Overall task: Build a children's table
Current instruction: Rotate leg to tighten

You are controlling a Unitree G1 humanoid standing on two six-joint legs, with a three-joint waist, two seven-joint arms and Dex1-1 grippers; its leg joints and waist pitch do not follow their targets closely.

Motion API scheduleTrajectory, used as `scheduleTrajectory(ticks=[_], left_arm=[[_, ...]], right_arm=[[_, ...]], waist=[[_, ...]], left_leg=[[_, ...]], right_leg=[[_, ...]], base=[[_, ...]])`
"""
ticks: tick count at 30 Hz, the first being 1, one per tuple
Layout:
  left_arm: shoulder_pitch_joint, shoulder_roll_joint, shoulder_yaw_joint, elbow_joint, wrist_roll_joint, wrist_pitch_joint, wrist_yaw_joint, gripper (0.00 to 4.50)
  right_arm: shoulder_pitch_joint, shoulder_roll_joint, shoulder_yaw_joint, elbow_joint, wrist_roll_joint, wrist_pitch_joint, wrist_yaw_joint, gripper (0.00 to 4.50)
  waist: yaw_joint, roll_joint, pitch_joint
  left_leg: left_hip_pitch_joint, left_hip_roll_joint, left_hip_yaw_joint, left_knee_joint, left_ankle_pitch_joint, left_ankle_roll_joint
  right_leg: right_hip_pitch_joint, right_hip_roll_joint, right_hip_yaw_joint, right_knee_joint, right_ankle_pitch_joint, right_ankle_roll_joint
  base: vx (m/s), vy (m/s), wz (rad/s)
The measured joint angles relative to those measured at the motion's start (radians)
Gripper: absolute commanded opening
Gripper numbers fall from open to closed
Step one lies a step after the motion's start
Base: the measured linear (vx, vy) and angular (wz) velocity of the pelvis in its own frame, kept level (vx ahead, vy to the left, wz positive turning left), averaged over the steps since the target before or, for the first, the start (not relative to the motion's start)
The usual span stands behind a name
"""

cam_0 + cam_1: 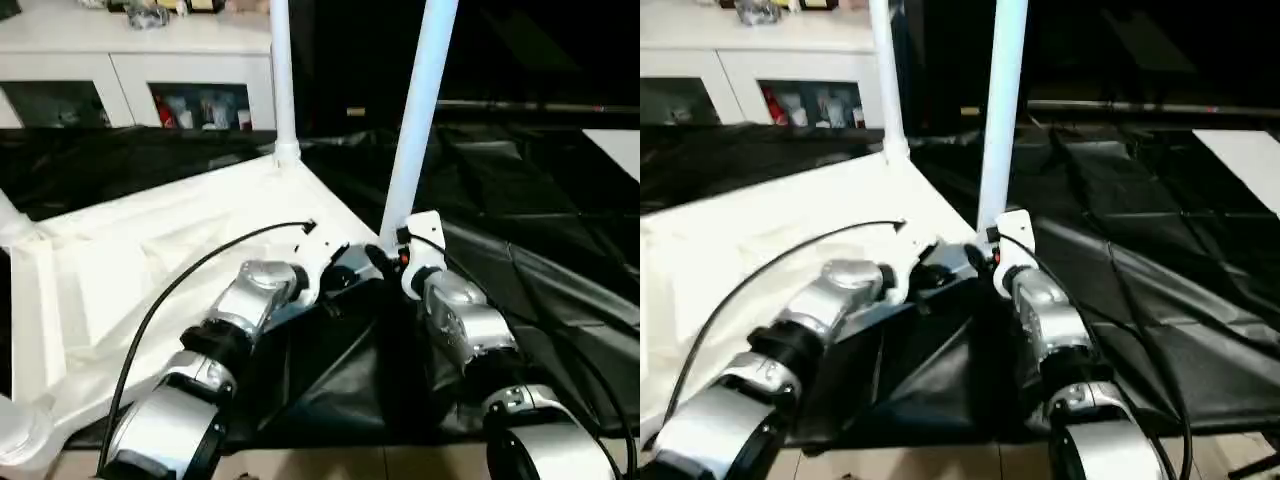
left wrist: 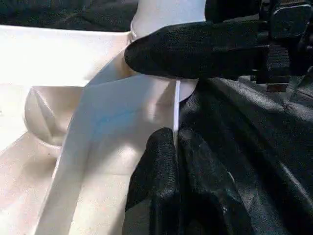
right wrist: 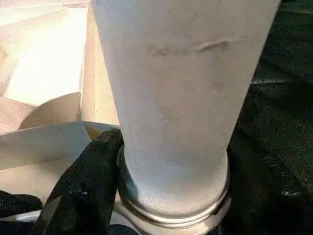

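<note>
The white tabletop [image 1: 150,260] lies upside down on the left, ribbed underside up. Two white legs stand upright in its corner sockets, one at the far corner [image 1: 283,90] and one at the near right corner [image 1: 420,110]. My left gripper [image 1: 345,272] is shut on the tabletop's thin rim [image 2: 176,105] beside that near socket. My right gripper [image 1: 395,255] is closed around the base of the near leg [image 3: 181,98]. One black finger [image 3: 88,186] presses its side and the other is hidden behind it. In the left wrist view the right gripper's finger [image 2: 195,49] crosses the leg's foot.
A white cabinet [image 1: 130,60] with glass doors stands at the back left. Crumpled black sheeting [image 1: 520,200] covers the surface to the right and front. Another leg's stump [image 1: 8,222] rises at the left edge. A black cable [image 1: 200,265] arcs over the tabletop.
</note>
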Motion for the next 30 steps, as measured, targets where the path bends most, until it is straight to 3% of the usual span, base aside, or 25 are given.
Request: scheduleTrajectory(ticks=[1,5,6,7,11,16,26,28,30], left_arm=[[0.0,0.002,-0.003,0.001,0.001,-0.007,-0.003,0.0],[0.0,0.023,-0.004,0.007,0.005,-0.036,-0.035,0.0],[0.001,0.033,-0.004,0.007,0.005,-0.047,-0.053,0.0],[0.002,0.042,-0.004,0.007,0.005,-0.056,-0.066,0.0],[0.013,0.078,-0.004,-0.003,-0.003,-0.083,-0.14,0.0],[0.056,0.154,-0.004,-0.067,-0.037,-0.085,-0.32,0.0],[0.112,0.21,-0.017,-0.157,-0.062,-0.054,-0.48,0.0],[0.12,0.215,-0.019,-0.171,-0.063,-0.05,-0.491,0.0],[0.124,0.217,-0.019,-0.182,-0.063,-0.045,-0.492,0.0]], right_arm=[[0.002,0.0,0.0,0.0,0.0,-0.007,0.003,3.31],[0.009,-0.012,-0.002,-0.002,0.018,-0.021,0.076,3.56],[0.01,-0.024,-0.002,-0.004,0.025,-0.024,0.125,3.89],[0.012,-0.034,-0.001,-0.007,0.034,-0.025,0.161,3.89],[0.033,-0.094,0.028,-0.041,0.052,-0.026,0.325,4.24],[0.056,-0.244,0.09,-0.124,0.078,-0.023,0.649,4.24],[0.055,-0.258,0.123,-0.135,0.081,-0.047,0.747,4.24],[0.055,-0.253,0.135,-0.134,0.079,-0.054,0.751,3.9],[0.055,-0.235,0.142,-0.124,0.076,-0.064,0.749,3.9]], waist=[[0.0,0.0,0.0],[-0.001,0.0,0.0],[0.0,0.0,0.0],[0.0,-0.001,0.001],[0.001,0.0,0.001],[0.007,0.003,0.001],[0.028,0.003,0.001],[0.029,0.003,0.001],[0.029,0.003,0.001]], left_leg=[[0.0,0.0,0.0,-0.001,0.0,0.0],[0.0,0.0,0.0,-0.003,0.0,0.0],[-0.001,0.0,0.0,-0.005,0.0,0.0],[-0.002,0.001,0.0,-0.005,0.0,0.0],[-0.003,0.001,0.0,-0.005,0.0,0.0],[-0.006,0.002,0.001,-0.003,0.0,0.0],[-0.006,0.002,0.002,-0.001,0.0,0.001],[-0.006,0.002,0.002,-0.001,0.0,0.001],[-0.006,0.002,0.002,-0.001,0.0,0.001]], right_leg=[[0.0,0.0,0.0,0.0,0.0,0.0],[-0.002,0.0,-0.001,0.0,0.002,0.0],[-0.003,0.0,-0.001,0.0,0.002,0.0],[-0.004,0.001,-0.002,0.0,0.002,0.0],[-0.006,0.001,-0.002,0.0,0.003,-0.001],[-0.007,0.001,-0.002,0.0,0.002,-0.003],[-0.008,0.001,-0.001,0.001,0.002,-0.003],[-0.008,0.001,-0.001,0.001,0.002,-0.003],[-0.008,0.001,-0.001,0.001,0.002,-0.003]], base=[[0.0,0.0,0.0],[0.0,0.0,0.0],[0.0,0.0,0.0],[0.0,0.0,0.0],[0.0,0.0,0.0],[0.0,0.0,0.0],[0.0,0.0,0.0],[0.0,0.0,0.0],[0.0,0.0,0.0]])
